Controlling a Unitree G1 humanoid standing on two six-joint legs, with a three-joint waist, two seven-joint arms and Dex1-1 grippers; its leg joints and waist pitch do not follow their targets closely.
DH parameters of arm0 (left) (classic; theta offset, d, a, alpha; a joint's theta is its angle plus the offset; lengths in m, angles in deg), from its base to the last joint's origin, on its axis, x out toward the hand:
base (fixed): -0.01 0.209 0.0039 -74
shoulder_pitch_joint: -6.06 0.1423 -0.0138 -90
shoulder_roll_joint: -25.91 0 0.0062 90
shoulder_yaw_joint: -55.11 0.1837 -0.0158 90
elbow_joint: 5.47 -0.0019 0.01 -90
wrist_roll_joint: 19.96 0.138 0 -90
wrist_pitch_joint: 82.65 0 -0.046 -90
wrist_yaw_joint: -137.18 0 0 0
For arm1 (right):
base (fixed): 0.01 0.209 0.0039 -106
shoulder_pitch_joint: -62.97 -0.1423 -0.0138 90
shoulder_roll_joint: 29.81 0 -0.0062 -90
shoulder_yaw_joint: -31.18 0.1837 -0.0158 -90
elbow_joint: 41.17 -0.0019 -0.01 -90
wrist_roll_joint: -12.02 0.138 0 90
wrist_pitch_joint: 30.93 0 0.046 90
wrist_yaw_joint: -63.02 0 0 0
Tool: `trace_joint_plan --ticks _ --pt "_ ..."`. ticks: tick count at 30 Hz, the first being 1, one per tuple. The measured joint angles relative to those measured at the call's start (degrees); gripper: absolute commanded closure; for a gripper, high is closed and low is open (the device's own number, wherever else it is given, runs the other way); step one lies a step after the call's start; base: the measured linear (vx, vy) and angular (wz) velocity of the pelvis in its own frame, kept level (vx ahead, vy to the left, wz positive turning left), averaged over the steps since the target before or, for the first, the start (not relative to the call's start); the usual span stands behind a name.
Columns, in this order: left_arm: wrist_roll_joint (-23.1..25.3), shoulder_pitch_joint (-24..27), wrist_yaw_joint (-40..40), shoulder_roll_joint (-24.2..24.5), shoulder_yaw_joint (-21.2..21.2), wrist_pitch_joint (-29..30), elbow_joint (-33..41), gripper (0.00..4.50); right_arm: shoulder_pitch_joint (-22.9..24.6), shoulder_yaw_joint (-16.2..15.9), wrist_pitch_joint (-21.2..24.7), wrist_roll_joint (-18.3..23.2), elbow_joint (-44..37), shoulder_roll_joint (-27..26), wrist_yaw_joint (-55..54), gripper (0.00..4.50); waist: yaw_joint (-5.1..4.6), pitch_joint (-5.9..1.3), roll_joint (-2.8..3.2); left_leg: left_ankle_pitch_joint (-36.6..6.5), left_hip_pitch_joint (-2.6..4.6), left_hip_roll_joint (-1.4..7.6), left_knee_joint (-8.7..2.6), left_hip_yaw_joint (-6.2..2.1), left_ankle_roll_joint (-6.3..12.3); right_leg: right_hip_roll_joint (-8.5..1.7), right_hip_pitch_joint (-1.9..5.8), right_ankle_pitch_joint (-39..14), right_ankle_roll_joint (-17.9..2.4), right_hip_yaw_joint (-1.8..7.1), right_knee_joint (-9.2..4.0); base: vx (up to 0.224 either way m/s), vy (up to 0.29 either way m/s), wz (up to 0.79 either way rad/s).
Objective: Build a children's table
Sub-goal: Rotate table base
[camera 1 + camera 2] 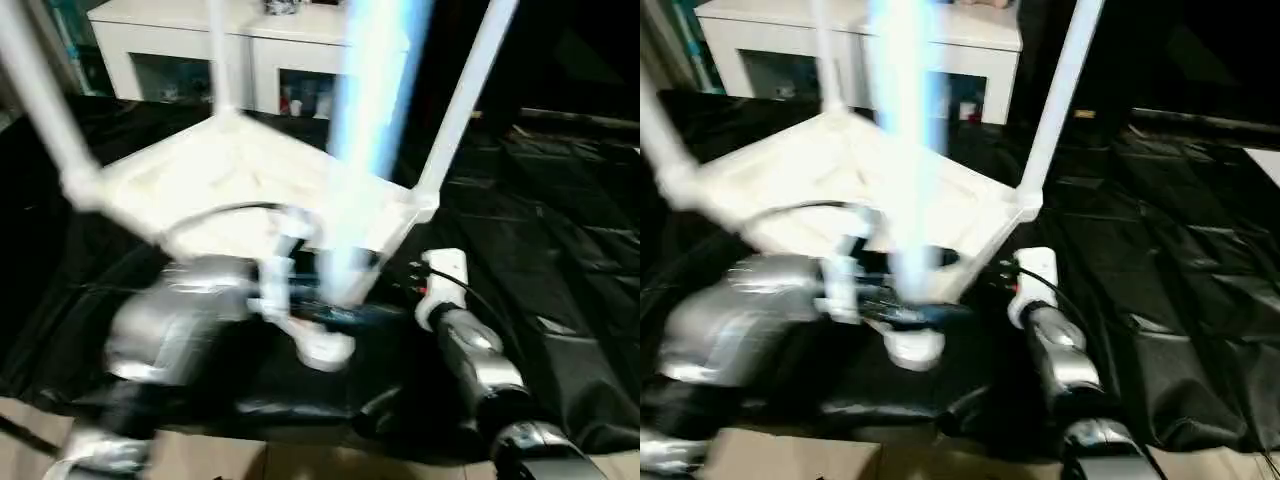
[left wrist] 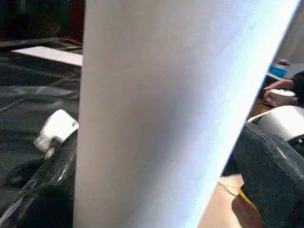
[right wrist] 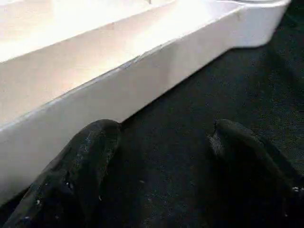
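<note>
Table top lay upside down on the black sheet, three legs up. Left gripper clamped the fourth leg; right gripper gaped empty. Light, slick plastic, so I'd grab low.

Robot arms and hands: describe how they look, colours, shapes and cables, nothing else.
Both forearms are silver, rounded metal tubes, the left arm and the right arm. White blocky wrist housings sit at their ends, with black cables looping across. The right hand has two thick, rounded black fingers with a matt, slightly speckled surface.
</note>
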Motion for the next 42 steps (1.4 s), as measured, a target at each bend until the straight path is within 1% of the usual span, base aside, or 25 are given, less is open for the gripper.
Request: trace_joint_plan --ticks 2,4,7,8,11,15,16,19,21,22,23,26,28,30,31,32,33,34,35,36,37,38,39,42 --pt "1.88 -1.70 0.90 -2.87 1.79 -2.81 -3.80 0.05 0.11 -0.02 -0.11 -0.02 -0.13 0.25 0.81 0.70 -0.09 0.00 0.00 0.00 0.00 -0.01 0.01 0.05 0.01 -0.01 0.00 0.00 0.00 0.03 -0.03 0.000 0.000 0.00" --pt "4.31 -3.62 3.00 -5.63 3.14 -5.58 -8.44 0.05 0.10 -0.11 -0.24 -0.18 -0.14 0.36 1.12 0.70 -0.47 0.00 0.00 0.00 0.01 -0.01 0.01 0.09 0.01 0.00 -0.04 0.01 0.00 0.06 -0.01 0.000 0.000 0.00" --pt "7.82 -6.25 6.80 -7.40 3.66 -9.67 -14.37 0.05 0.07 -0.32 -0.38 -0.61 -0.12 0.60 1.17 0.70 -0.98 -0.01 0.00 0.00 0.02 0.01 -0.04 0.06 0.01 0.04 -0.08 0.00 0.02 0.04 0.03 0.000 0.000 0.00" --pt "9.22 -7.41 8.22 -7.73 3.66 -11.32 -16.74 0.05 0.03 -0.37 -0.40 -0.93 -0.11 0.79 1.06 0.70 -0.98 0.00 0.00 0.00 0.00 0.02 -0.04 0.05 0.01 0.04 -0.08 0.00 0.02 0.02 0.03 0.000 0.000 0.00" --pt "11.95 -9.28 11.39 -7.52 3.51 -14.87 -20.48 0.05 -0.39 -0.54 -0.40 -1.45 -0.12 1.19 1.07 0.70 -1.01 0.00 -0.04 0.01 -0.02 0.00 0.00 0.06 0.02 0.00 -0.05 -0.01 0.04 0.02 -0.03 0.000 0.000 0.00" --pt "14.96 -10.24 14.89 -7.49 3.61 -17.84 -24.45 0.05 -0.85 -0.86 -0.40 -1.56 -0.21 1.31 2.76 0.70 -1.13 0.00 -0.07 0.01 -0.02 -0.01 0.01 0.09 0.03 -0.03 -0.06 -0.03 0.07 0.01 -0.03 0.000 0.000 0.00" --pt "16.01 -10.63 16.25 -7.50 3.61 -19.33 -26.19 0.05 -0.82 -1.23 -0.40 -1.69 -0.22 1.43 3.44 0.70 -1.12 0.02 -0.08 0.01 -0.03 -0.01 0.01 0.08 0.03 -0.02 -0.07 -0.06 0.13 0.00 -0.02 0.000 0.000 0.00" --pt "19.32 -12.24 21.15 -6.94 2.85 -23.34 -31.17 0.05 0.13 -1.71 -0.31 -1.57 -2.56 2.01 5.84 0.70 -1.09 0.03 -0.11 0.01 -0.04 0.00 0.01 0.06 0.03 -0.02 -0.09 -0.05 0.20 -0.02 -0.02 0.000 0.000 0.00" --pt "19.69 -12.33 21.80 -6.69 1.77 -24.69 -32.41 0.05 0.86 -1.63 -0.16 -1.35 -4.59 2.86 7.00 0.70 -0.89 0.11 -0.26 0.01 -0.06 0.00 0.00 0.06 0.03 -0.04 -0.11 -0.05 0.20 -0.05 -0.02 0.000 0.000 0.00" --pt "19.68 -12.31 21.74 -6.66 1.40 -25.16 -32.67 0.05 1.19 -1.62 -0.09 -1.25 -5.47 3.34 7.43 0.70 -0.75 0.12 -0.28 0.01 -0.08 0.00 0.00 0.05 0.03 -0.04 -0.10 -0.05 0.21 -0.05 -0.04 0.000 0.000 0.00" --pt "18.79 -12.07 20.02 -6.74 0.96 -25.66 -32.27 0.05 2.71 -1.53 0.42 -0.43 -8.29 4.24 8.60 0.70 -0.23 0.13 -0.32 0.01 -0.13 0.01 -0.02 0.06 0.04 -0.06 -0.11 -0.06 0.21 -0.06 -0.12 0.000 0.000 0.00" --pt "16.56 -10.48 14.15 -5.63 0.79 -26.39 -29.52 0.05 6.52 -0.64 2.17 2.11 -14.02 6.62 12.29 0.70 0.54 0.15 -0.55 0.01 -0.18 0.00 -0.03 0.14 0.06 -0.13 -0.10 -0.05 0.17 -0.04 -0.19 0.000 0.000 0.00" --pt "16.27 -9.55 9.95 -3.06 2.27 -26.89 -29.14 0.05 9.15 -0.54 3.64 3.43 -18.35 8.89 15.06 0.70 1.10 0.13 -0.63 0.00 -0.18 0.00 -0.02 0.20 0.10 -0.15 -0.08 -0.13 0.20 -0.03 -0.23 0.000 0.000 0.00" --pt "16.69 -9.13 7.88 -0.60 2.97 -27.19 -29.78 0.05 10.65 -0.16 4.62 3.69 -20.84 10.63 16.80 0.70 1.40 0.15 -0.66 0.00 -0.25 0.00 -0.01 0.22 0.14 -0.15 -0.14 -0.16 0.22 -0.02 -0.25 0.000 0.000 0.00" --pt "17.94 -9.56 6.82 0.53 4.00 -27.80 -30.75 0.05 12.38 -0.60 5.17 3.67 -23.23 12.34 18.75 0.70 1.63 0.15 -0.66 0.01 -0.26 0.00 -0.02 0.22 0.17 -0.15 -0.14 -0.20 0.27 -0.03 -0.26 0.000 0.000 0.00" --pt "20.31 -10.52 5.67 2.74 5.40 -28.23 -32.88 0.05 14.55 -1.78 6.22 3.61 -26.36 14.86 21.56 0.70 1.82 0.16 -0.66 0.00 -0.23 0.00 -0.03 0.22 0.18 -0.15 -0.09 -0.29 0.34 -0.03 -0.24 0.000 0.000 0.00" --pt "21.42 -11.00 5.27 3.98 5.71 -28.43 -34.27 0.20 15.45 -2.10 6.62 3.60 -27.73 15.83 22.70 0.70 1.81 0.15 -0.67 0.00 -0.20 0.00 -0.05 0.22 0.18 -0.15 -0.08 -0.30 0.36 -0.03 -0.24 0.000 0.000 0.00" --pt "24.32 -12.28 4.87 6.19 6.23 -29.20 -37.79 0.31 17.57 -2.91 8.06 3.58 -30.45 18.20 25.29 0.70 1.81 0.18 -0.73 0.00 -0.20 0.00 -0.06 0.22 0.18 -0.14 -0.07 -0.32 0.39 -0.03 -0.25 0.000 0.000 0.00" --pt "25.63 -12.89 5.02 7.19 6.28 -29.56 -39.53 0.31 18.51 -2.96 8.64 3.59 -31.30 19.03 26.34 0.70 1.81 0.19 -0.76 0.00 -0.20 0.00 -0.06 0.22 0.18 -0.15 -0.07 -0.32 0.39 -0.03 -0.25 0.000 0.000 0.00" --pt "26.57 -13.53 5.23 7.59 6.48 -30.05 -41.07 0.31 18.98 -3.03 9.06 3.63 -31.69 19.50 27.01 0.70 1.81 0.20 -0.78 0.00 -0.20 0.00 -0.05 0.22 0.18 -0.15 -0.07 -0.32 0.39 -0.03 -0.25 0.000 0.000 0.00" --pt "28.35 -14.77 6.08 7.86 7.04 -31.00 -43.57 0.49 19.67 -3.28 10.35 3.72 -32.64 20.00 28.33 0.70 1.81 0.21 -0.82 0.00 -0.22 -0.03 -0.04 0.22 0.18 -0.21 -0.06 -0.33 0.41 -0.03 -0.27 0.000 0.000 0.00" --pt "29.07 -15.60 6.57 7.78 7.40 -31.51 -45.01 0.49 20.19 -3.45 11.14 4.20 -33.85 20.03 28.96 0.70 1.86 0.21 -0.82 0.00 -0.21 -0.04 -0.03 0.23 0.18 -0.23 -0.06 -0.32 0.41 -0.03 -0.26 0.000 0.000 0.00" --pt "29.50 -16.30 6.87 7.38 7.69 -31.84 -45.96 0.66 20.39 -3.88 11.79 4.80 -34.83 20.06 29.58 0.70 1.87 0.21 -0.82 0.00 -0.21 -0.05 -0.03 0.23 0.18 -0.23 -0.05 -0.32 0.40 -0.03 -0.25 0.000 0.000 0.00" --pt "29.89 -18.90 6.84 5.29 8.89 -33.02 -49.81 0.83 21.07 -5.57 14.07 5.39 -39.76 21.44 31.51 0.70 2.19 0.21 -0.81 0.00 -0.22 -0.04 -0.04 0.22 0.18 -0.24 -0.05 -0.31 0.39 -0.06 -0.23 0.000 0.000 0.00"
